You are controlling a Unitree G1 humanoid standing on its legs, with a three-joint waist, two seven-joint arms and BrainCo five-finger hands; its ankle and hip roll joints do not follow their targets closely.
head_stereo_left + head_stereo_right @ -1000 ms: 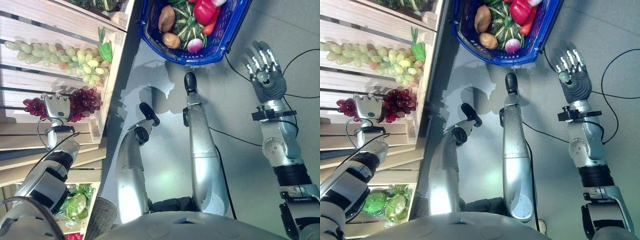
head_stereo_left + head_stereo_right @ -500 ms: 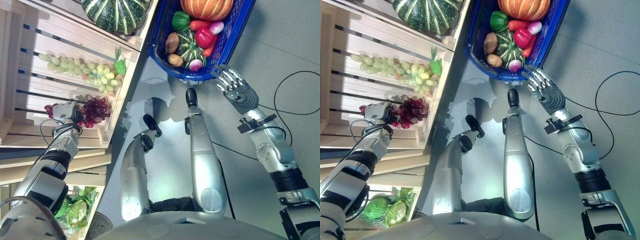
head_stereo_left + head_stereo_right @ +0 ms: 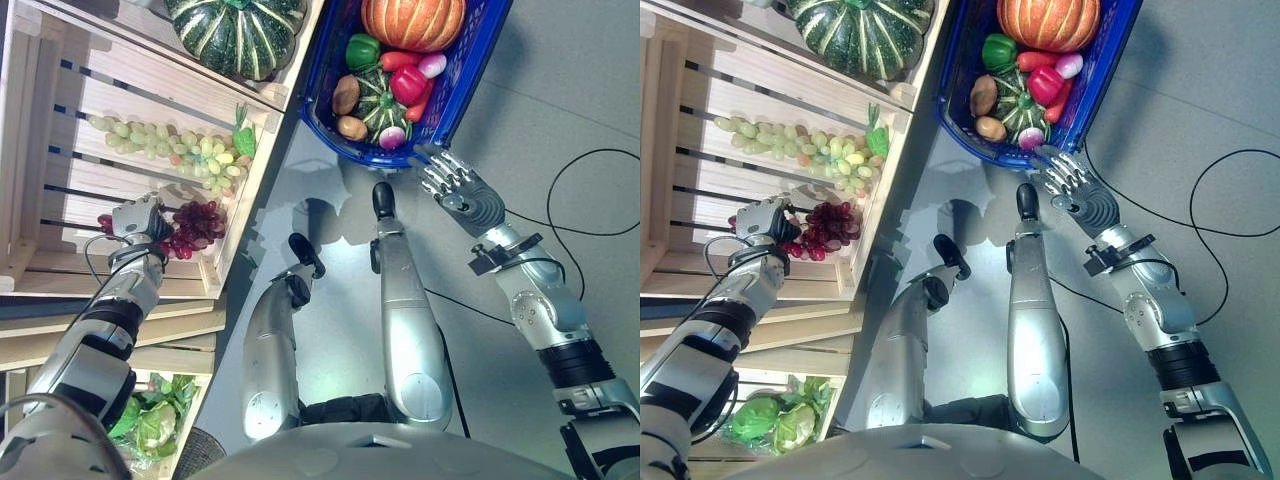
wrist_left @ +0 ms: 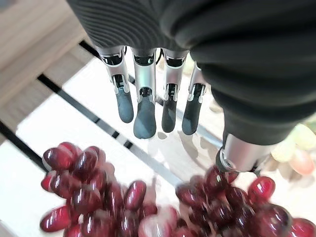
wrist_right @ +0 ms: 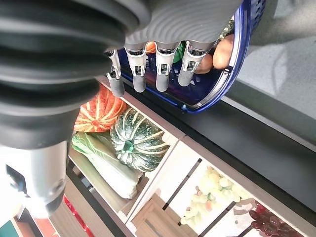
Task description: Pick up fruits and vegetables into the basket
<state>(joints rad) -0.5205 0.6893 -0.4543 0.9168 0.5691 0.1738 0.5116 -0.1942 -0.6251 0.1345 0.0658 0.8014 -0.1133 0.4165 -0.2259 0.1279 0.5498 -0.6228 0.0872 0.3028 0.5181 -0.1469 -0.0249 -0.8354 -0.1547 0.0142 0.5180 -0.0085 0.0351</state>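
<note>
Red grapes (image 4: 148, 202) lay in the wooden crate (image 3: 60, 130), just beneath the left hand (image 3: 135, 215) — fingers (image 4: 145, 116) straight, holding nothing. Best curl them under the whole bunch. Beside the crate, the right hand (image 3: 1072, 188) hung open by the blue basket (image 3: 1105, 70).

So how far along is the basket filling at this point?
Done: the blue basket already holds a pumpkin, peppers and other vegetables. In hand: nothing yet; the left hand is open over the red grapes in the wooden crate, its fingers straight above the bunch. The right hand is open at the basket's rim. Left: the red grapes, the green grapes and the striped squash.
</note>
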